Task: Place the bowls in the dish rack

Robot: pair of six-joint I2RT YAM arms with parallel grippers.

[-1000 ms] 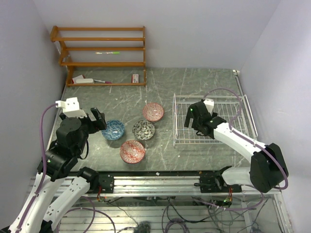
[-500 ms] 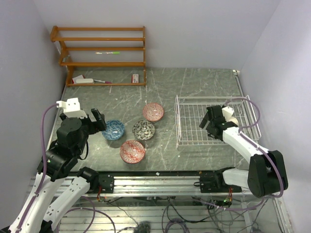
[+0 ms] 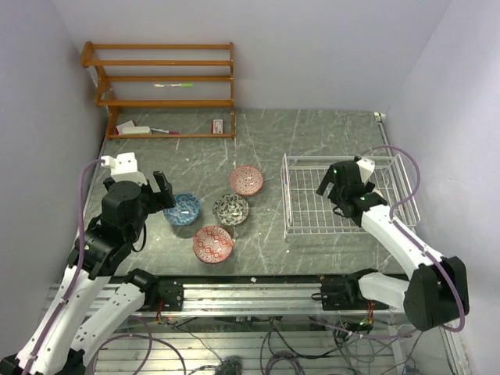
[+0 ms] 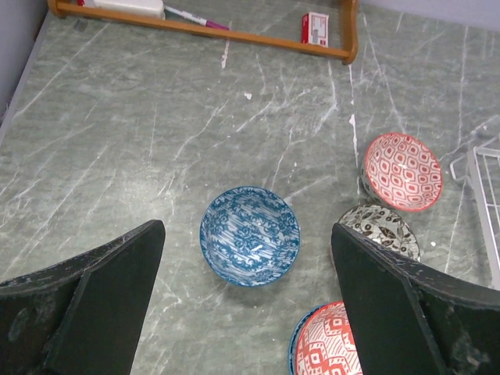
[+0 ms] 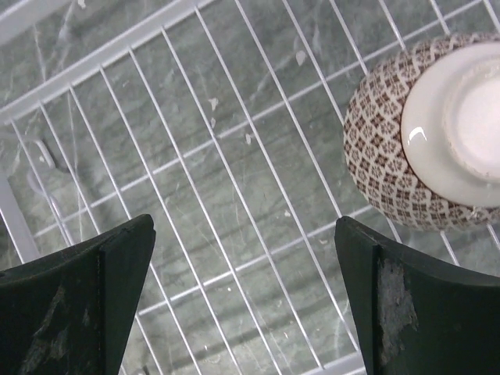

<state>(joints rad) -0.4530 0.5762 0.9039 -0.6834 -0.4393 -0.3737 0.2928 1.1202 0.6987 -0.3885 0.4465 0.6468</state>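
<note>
While both jaws gape empty | brown-checked round bowl (image 5: 373, 160), pale foot showing, in wire rack (image 5: 117, 48)

A wooden orange shelf (image 3: 195, 102) stands at the far end of the table (image 3: 328, 133), well ahead of the left gripper (image 4: 246, 230), against the pale wall (image 3: 312, 47). On its lowest board, ahead and to the left of that gripper, lies a flat white box (image 4: 125, 6). Just beside the box lies a pink and white pen (image 4: 195, 17). Further right on the same board stands a small red and white box (image 4: 315, 27). Higher up on the shelf lies a green pen (image 3: 173, 84). The table top is grey-green stone with white streaks.
</note>
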